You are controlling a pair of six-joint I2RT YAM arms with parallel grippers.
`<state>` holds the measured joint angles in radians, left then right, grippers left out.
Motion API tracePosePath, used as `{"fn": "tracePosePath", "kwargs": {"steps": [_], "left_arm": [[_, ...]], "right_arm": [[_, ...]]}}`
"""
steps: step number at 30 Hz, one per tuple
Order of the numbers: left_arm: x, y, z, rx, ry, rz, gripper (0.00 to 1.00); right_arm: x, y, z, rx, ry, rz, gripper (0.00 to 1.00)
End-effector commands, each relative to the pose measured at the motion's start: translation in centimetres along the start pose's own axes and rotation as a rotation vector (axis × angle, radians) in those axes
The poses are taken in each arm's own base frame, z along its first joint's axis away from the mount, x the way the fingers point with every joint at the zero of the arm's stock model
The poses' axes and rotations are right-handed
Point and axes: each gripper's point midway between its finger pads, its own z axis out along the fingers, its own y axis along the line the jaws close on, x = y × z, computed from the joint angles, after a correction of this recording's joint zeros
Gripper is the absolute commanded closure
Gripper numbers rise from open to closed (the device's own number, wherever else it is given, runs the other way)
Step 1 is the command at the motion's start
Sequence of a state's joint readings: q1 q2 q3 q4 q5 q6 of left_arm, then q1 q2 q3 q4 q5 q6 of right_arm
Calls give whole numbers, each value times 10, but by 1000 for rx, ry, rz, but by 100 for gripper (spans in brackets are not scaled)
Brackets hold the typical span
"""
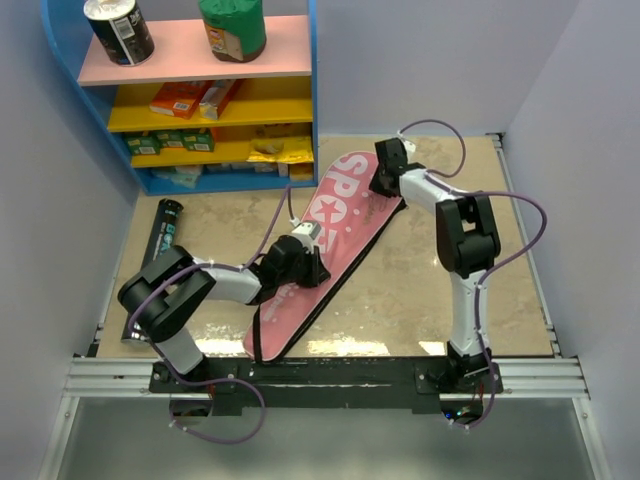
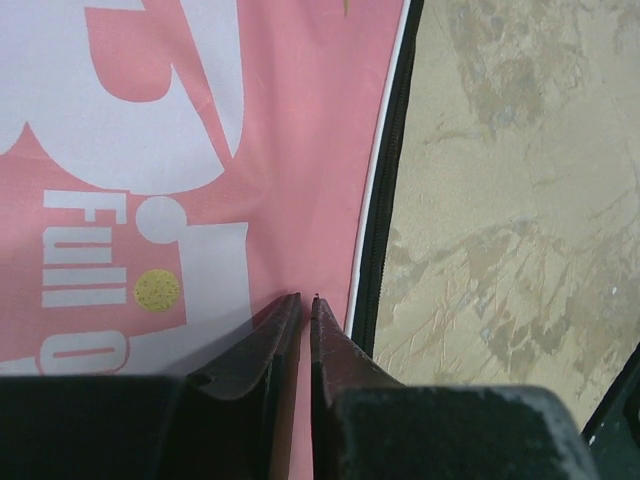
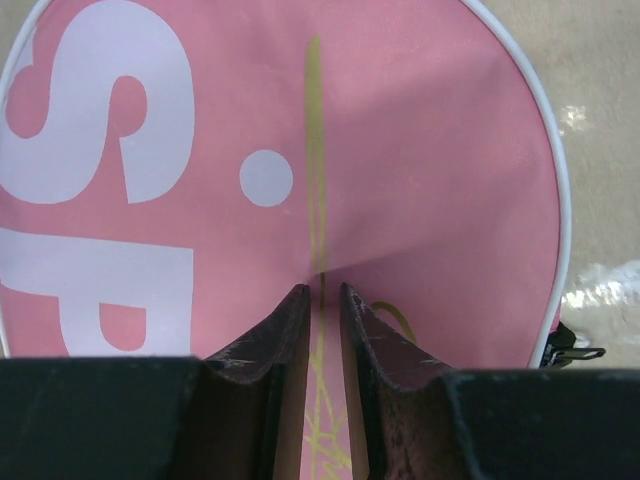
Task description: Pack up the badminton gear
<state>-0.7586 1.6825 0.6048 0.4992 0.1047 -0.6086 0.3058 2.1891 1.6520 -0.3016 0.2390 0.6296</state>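
Beige tabletop (image 1: 440,290) with pink SPORT cover (image 1: 345,220), contents hidden; cans (image 1: 118,28) atop shelf (image 1: 180,55).

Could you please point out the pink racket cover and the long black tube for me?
Pink racket-shaped fabric cover (image 1: 350,225), top view, lettered face.
Long black tube (image 1: 158,240), top view, upper half.

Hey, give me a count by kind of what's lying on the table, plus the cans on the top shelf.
Pink racket cover: 1
Black tube: 1
Snack cans: 2
Total: 4
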Motion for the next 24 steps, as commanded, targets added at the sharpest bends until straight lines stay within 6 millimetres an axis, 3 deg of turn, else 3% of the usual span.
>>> {"fn": "tracePosePath", "kwargs": {"steps": [1, 2, 3, 5, 6, 9, 14, 18, 22, 24], "left_arm": [[37, 41, -14, -138, 134, -17, 85], [36, 42, -14, -138, 136, -21, 85], [34, 45, -14, -140, 133, -31, 85], [29, 47, -14, -146, 124, -34, 85], [27, 51, -14, -157, 120, -40, 86], [20, 61, -10, -183, 110, -44, 85], [-3, 73, 10, -219, 111, -41, 88], [-21, 87, 10, -239, 88, -82, 87], [-40, 100, 7, -267, 57, -99, 88], [-50, 105, 6, -271, 37, -113, 87]], "right_arm": [[56, -67, -17, 195, 139, -30, 76], [58, -72, -21, 199, 143, -19, 76], [76, -83, -23, 216, 182, -24, 77], [84, -89, -30, 224, 190, -7, 78], [99, -102, -34, 246, 215, -6, 79], [111, -116, -54, 262, 211, 32, 80], [122, -124, -73, 240, 207, 73, 78], [139, -139, -80, 280, 251, 53, 79], [143, -144, -98, 258, 229, 92, 80], [156, -153, -107, 263, 246, 104, 80]]}}
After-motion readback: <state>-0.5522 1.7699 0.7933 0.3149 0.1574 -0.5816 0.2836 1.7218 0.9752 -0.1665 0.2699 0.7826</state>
